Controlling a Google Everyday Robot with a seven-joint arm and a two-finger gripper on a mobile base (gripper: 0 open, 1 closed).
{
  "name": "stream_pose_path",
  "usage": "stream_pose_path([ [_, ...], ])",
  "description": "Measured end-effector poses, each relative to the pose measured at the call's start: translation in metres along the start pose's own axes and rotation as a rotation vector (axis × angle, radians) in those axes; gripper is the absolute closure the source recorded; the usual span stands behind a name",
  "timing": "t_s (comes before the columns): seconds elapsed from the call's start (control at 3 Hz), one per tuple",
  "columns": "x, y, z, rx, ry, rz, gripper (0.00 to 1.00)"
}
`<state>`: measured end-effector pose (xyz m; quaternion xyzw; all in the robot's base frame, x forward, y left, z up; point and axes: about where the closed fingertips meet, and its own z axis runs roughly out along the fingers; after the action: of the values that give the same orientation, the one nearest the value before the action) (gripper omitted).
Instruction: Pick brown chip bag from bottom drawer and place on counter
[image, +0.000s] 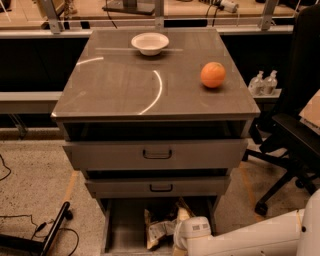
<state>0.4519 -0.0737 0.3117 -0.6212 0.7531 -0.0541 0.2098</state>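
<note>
The brown chip bag (161, 227) lies crumpled in the open bottom drawer (120, 225) at the foot of the grey cabinet; its tan end and white label show. My white arm reaches in from the lower right, and its wrist housing (192, 234) sits over the drawer's right part, just right of the bag. The gripper is near the frame's bottom edge and in view, beside the bag. The counter (120, 85) is the glossy grey-brown cabinet top with a curved light reflection.
A white bowl (150, 43) stands at the counter's back middle and an orange (213, 74) at its right side. Two upper drawers with dark handles (157, 154) stand partly pulled out above the bottom drawer. A black office chair (295, 135) is to the right; cables and a black bar (50, 235) lie on the floor at left.
</note>
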Motion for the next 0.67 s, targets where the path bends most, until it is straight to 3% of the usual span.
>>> stream_pose_path([
  [0.33,0.0,0.0,0.0,0.0,0.0,0.001,0.0],
  [0.67,-0.003,-0.008,0.02,-0.002,-0.056,0.022,0.0],
])
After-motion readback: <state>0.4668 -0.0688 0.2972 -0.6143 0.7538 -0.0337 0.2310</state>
